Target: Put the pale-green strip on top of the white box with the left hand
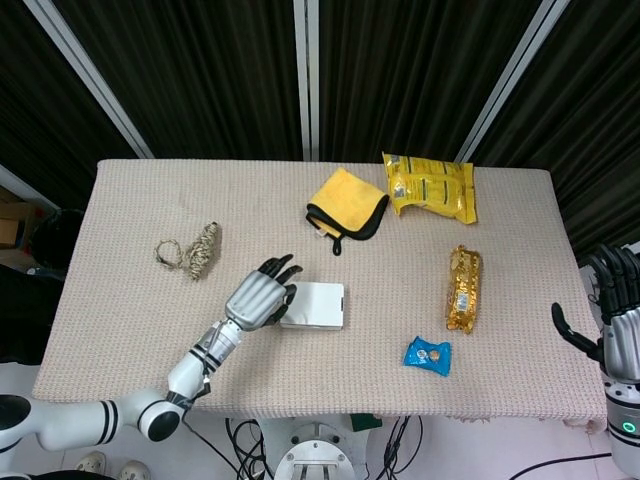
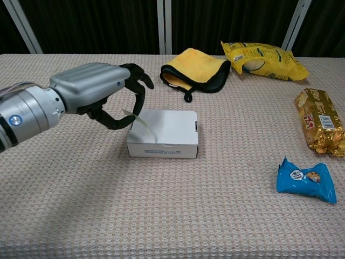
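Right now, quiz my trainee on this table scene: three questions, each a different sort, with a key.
1. True or false: the pale-green strip already lies flat on the white box.
2. Which hand holds the strip? A) left hand B) right hand
3. Fill in: the blue packet lies nearest the ____ snack pack.

Key: 1 false, it hangs pinched over the box's left edge; 2 A; 3 gold.

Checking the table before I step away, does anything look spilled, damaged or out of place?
Nothing stands out. The left robot hand holds the pale-green strip over the white box; the snack packets and yellow cloth lie intact.
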Controlling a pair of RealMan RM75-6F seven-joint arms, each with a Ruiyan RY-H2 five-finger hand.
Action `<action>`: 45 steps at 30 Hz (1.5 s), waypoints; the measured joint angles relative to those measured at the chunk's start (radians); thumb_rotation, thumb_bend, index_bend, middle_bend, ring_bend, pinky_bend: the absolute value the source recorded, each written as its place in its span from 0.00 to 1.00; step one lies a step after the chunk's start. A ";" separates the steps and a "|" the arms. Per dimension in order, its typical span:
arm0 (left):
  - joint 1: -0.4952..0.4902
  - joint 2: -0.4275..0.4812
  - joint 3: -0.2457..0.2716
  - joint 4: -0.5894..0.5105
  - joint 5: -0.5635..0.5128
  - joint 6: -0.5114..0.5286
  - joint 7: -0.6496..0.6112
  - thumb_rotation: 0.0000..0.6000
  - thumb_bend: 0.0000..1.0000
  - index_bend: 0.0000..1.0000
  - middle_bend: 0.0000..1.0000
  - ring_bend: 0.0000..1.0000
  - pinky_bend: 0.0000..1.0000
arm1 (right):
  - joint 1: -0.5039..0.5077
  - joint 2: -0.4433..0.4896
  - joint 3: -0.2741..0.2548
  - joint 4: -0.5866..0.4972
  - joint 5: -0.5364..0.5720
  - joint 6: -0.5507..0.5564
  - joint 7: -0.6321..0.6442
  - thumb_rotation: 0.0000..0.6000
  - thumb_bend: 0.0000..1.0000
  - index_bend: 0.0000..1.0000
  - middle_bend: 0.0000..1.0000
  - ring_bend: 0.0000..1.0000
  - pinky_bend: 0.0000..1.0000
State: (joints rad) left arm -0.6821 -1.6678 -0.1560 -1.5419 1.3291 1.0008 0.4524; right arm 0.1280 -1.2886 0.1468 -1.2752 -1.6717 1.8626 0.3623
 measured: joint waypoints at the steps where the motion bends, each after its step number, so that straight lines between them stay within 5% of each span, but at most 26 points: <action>1: -0.006 -0.009 -0.003 0.007 -0.010 -0.004 0.009 1.00 0.46 0.60 0.18 0.04 0.16 | -0.003 0.003 0.001 0.002 0.003 0.002 0.004 1.00 0.35 0.00 0.00 0.00 0.00; 21: -0.074 -0.081 -0.005 0.088 -0.073 -0.040 0.045 1.00 0.47 0.59 0.19 0.04 0.16 | -0.013 0.001 0.012 0.036 0.030 -0.005 0.033 1.00 0.35 0.00 0.00 0.00 0.00; 27: -0.081 -0.084 -0.002 0.098 -0.063 -0.036 0.020 1.00 0.46 0.31 0.19 0.04 0.16 | -0.012 -0.003 0.013 0.037 0.031 -0.011 0.030 1.00 0.35 0.00 0.00 0.00 0.00; 31: -0.084 -0.086 0.000 0.109 -0.048 -0.028 -0.005 1.00 0.46 0.22 0.19 0.04 0.16 | -0.010 -0.005 0.012 0.038 0.030 -0.013 0.029 1.00 0.35 0.00 0.00 0.00 0.00; 45: -0.093 -0.104 0.008 0.134 -0.024 -0.015 -0.056 1.00 0.42 0.15 0.20 0.04 0.16 | -0.013 -0.007 0.014 0.045 0.039 -0.020 0.036 1.00 0.35 0.00 0.00 0.00 0.00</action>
State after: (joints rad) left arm -0.7752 -1.7717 -0.1482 -1.4082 1.3051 0.9855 0.3964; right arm 0.1152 -1.2957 0.1605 -1.2301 -1.6330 1.8426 0.3985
